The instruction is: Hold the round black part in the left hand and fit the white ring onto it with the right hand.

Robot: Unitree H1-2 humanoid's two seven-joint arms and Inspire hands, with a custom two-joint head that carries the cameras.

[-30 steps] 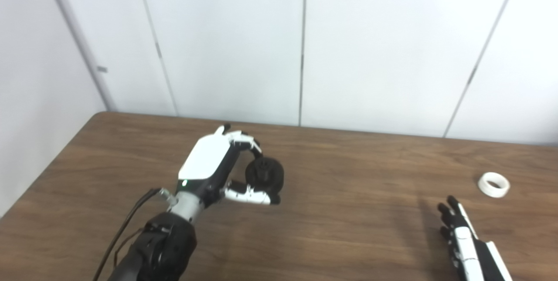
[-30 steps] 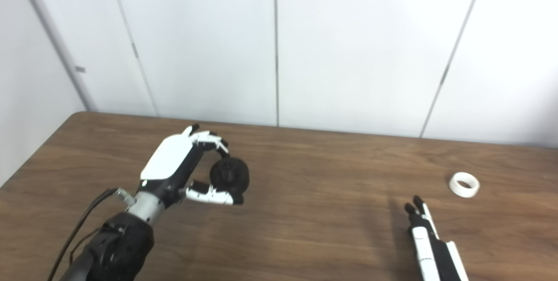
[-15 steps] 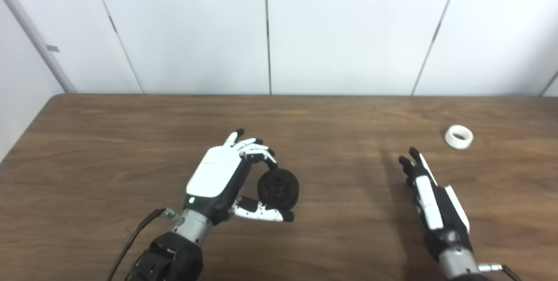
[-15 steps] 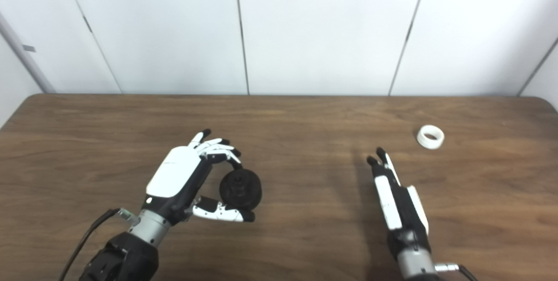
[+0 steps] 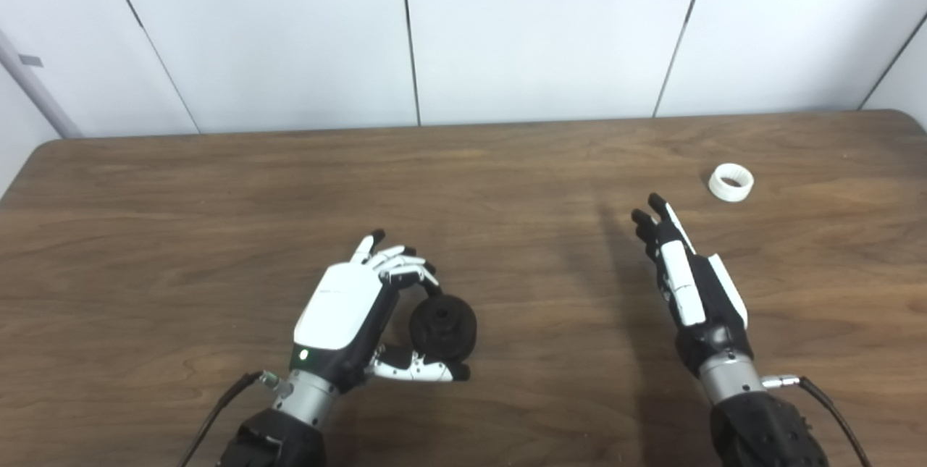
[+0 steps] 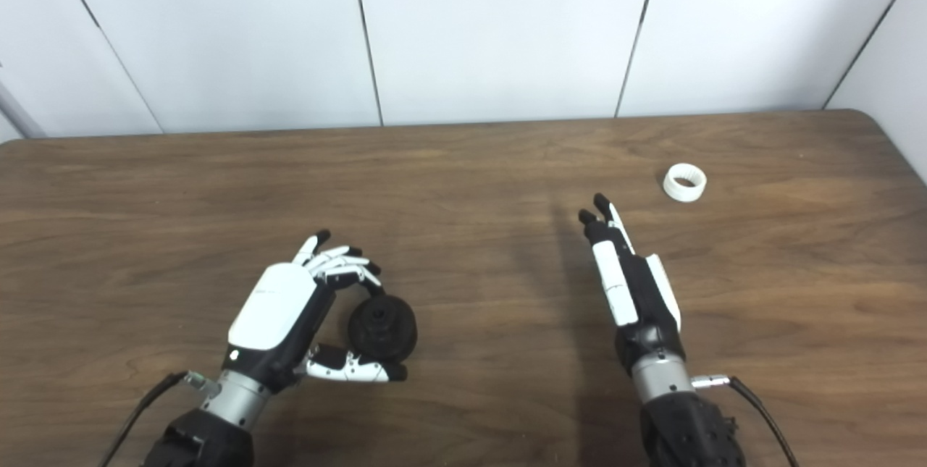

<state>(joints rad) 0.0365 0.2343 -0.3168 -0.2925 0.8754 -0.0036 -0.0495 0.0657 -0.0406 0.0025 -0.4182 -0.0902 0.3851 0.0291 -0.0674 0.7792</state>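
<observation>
My left hand (image 5: 355, 311) is shut on the round black part (image 5: 443, 326), pinching it between curled fingers and thumb just above the table (image 5: 217, 221), left of centre. The part's hub faces up. My right hand (image 5: 688, 282) is open and empty, fingers straight and pointing away from me, right of centre. The white ring (image 5: 731, 182) lies flat on the table at the far right, a short way beyond and to the right of the right fingertips (image 5: 655, 210). It shows in the right eye view too (image 6: 684, 182).
The brown wooden table's far edge meets a white panelled wall (image 5: 536, 25). The table's rounded right corner (image 6: 880, 119) lies a little beyond the ring. Cables trail from both wrists at the bottom edge.
The camera has swung right and tilted down, so the whole scene shifted. My right hand has hardly moved. The left hand keeps holding the black part.
</observation>
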